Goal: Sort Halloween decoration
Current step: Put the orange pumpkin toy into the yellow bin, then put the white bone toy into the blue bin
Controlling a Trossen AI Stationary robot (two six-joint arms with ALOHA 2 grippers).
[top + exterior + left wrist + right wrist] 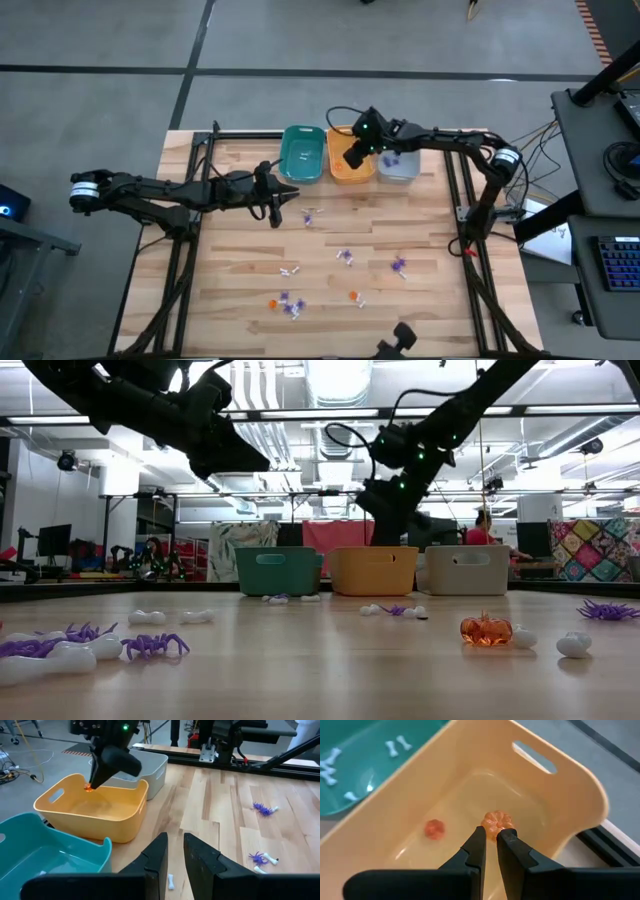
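My right gripper hangs over the orange bin, shut on a small orange pumpkin; the left wrist view shows it there too. Another pumpkin lies on that bin's floor. White bones lie in the teal bin. My left gripper hovers above the table, in front of the teal bin, its fingers a narrow gap apart and holding nothing. Purple spiders, white bones and orange pumpkins lie scattered on the table. My right gripper pinches the orange pumpkin's lower side between its two fingertips. The fingers slant down into the orange bin's opening from the table's right. The pumpkin is lifted clear, above the bin's floor.
A grey bin stands to the right of the orange one; all three sit in a row at the table's far edge. Black rails run along the table's sides. Bare wood lies near the left.
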